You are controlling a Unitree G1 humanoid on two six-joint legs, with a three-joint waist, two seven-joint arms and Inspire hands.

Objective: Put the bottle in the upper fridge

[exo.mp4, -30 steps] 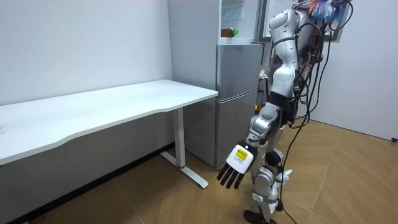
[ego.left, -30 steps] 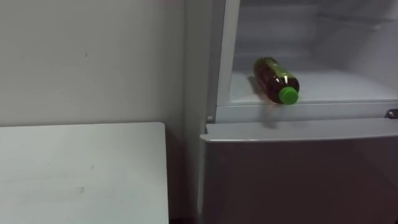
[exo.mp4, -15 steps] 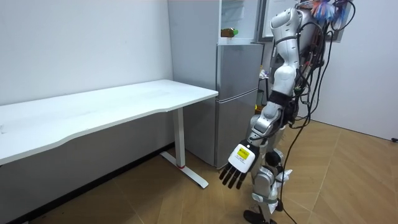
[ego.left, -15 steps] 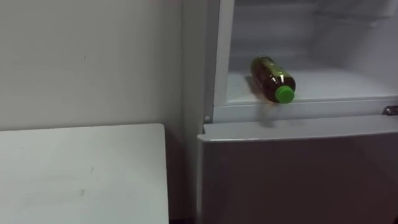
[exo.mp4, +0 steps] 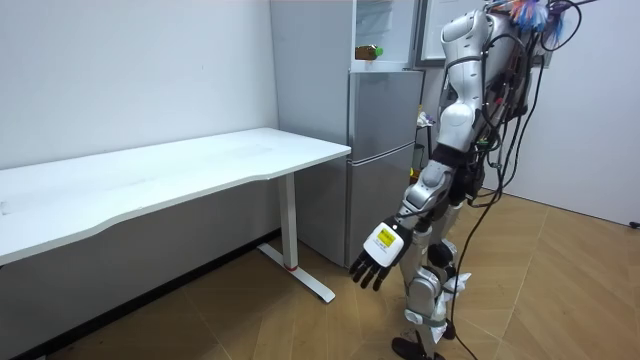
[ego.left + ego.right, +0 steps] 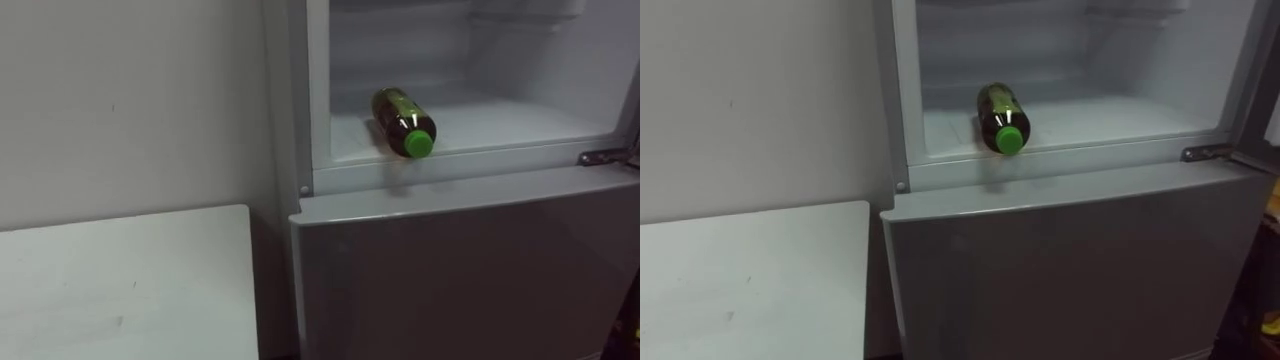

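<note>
Bottle (image 6: pixel 403 123), brown with a green cap (image 6: pixel 418 144), lay on its side on the white floor of the upper fridge compartment (image 6: pixel 500 118), toward that compartment's left wall, with the cap pointing out and just short of the front lip. To its right the compartment floor was bare and open. The top of the compartment was cut off by the picture's edge. Below the lip, the grey lower door (image 6: pixel 460 270) was closed, with a white table (image 6: pixel 120 285) beside the fridge. In the room view the robot stood before the fridge; its left hand (image 5: pixel 380 245) hung low by its leg, well apart from the bottle, with loose fingers holding nothing.
</note>
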